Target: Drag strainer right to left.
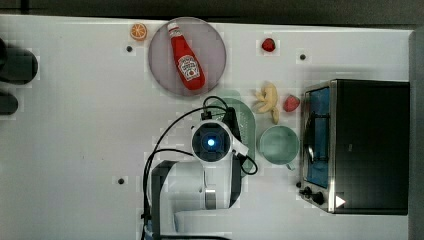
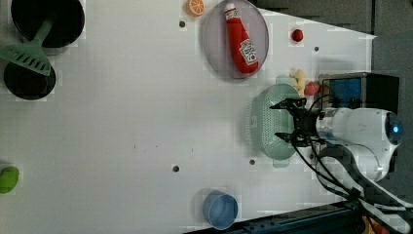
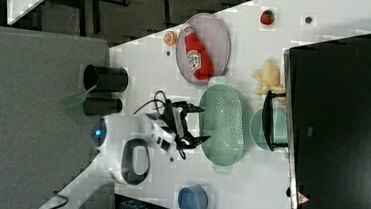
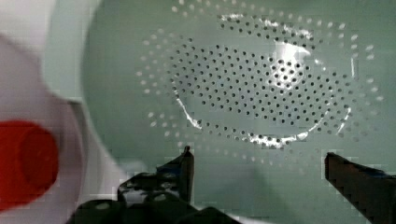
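strainer (image 2: 272, 122) sits between plate (image 2: 214, 44) and cup (image 1: 279, 144); we hang our gripper (image 2: 287, 122) over it, fingers spread wide, to hook its wall.

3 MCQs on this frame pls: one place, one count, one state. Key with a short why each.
1. In the top view, the strainer lies
A. just below the plate
B. inside the oven
C. at the top view's far left edge

2. How many strawberries are on the table?
A. none
B. two
C. five

3. The gripper is
A. shut on the ketchup bottle
B. shut on the cup
C. open, over the strainer, holding nothing

Key:
1 A: its rim sits right under the plate's lower edge, left of the cup.
2 B: one strawberry near the top edge, another strawberry beside the bananas.
3 C: the left view shows its fingers spread wide above the strainer bowl, nothing between them.
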You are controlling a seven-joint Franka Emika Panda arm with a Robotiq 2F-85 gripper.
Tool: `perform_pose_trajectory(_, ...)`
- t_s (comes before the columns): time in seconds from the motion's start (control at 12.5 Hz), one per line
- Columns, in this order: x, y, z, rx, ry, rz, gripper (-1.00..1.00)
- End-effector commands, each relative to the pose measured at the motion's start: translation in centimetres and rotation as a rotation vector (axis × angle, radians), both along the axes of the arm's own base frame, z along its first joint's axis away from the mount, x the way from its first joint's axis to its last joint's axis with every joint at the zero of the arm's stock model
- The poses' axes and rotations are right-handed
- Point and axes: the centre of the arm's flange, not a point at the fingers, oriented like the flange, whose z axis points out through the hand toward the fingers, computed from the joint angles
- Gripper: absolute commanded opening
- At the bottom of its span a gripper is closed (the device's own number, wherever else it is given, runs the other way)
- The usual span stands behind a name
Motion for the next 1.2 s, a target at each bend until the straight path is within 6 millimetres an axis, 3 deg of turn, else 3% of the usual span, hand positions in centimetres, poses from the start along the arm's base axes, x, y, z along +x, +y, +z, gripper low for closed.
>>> perform_pose_trajectory(0.08,-0.8,-0.1,-4.4,-0.008,0.039,-0.187,1.0)
perform_pose_trajectory(0.56,-1.3,2.6,-7.6,0.005,0.031,-0.144,1.0)
perform_pose_trajectory(1.2,-0.5,8.5,-7.8,0.014,0.019,-0.164,1.0)
